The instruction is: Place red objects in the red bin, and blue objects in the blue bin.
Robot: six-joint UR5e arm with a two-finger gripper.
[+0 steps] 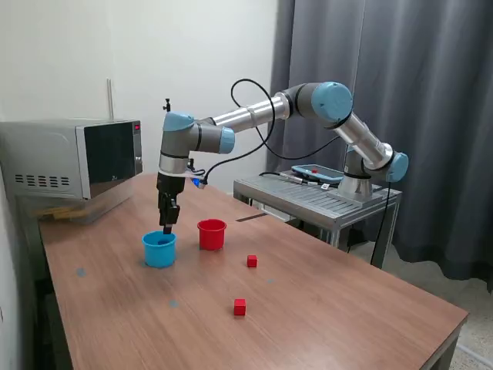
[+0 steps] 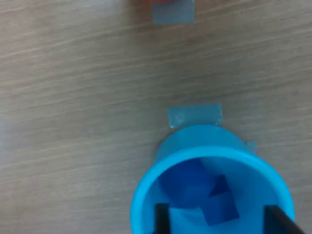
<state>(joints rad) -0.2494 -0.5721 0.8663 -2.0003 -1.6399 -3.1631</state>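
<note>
Blue bin [image 2: 210, 187] nearest, blue cubes [image 2: 220, 207] inside; gripper [image 1: 167, 228] spread, empty, pointing straight down above.

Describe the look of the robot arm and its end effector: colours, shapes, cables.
The arm is built of silver-grey metal tubes joined by rounded joints with light blue caps. A black cable loops loosely from its upper section to the wrist, where a small blue connector sits. The end effector is black and narrow, with two slim dark fingers that have straight, flat inner faces. No lettering or markings are legible.
</note>
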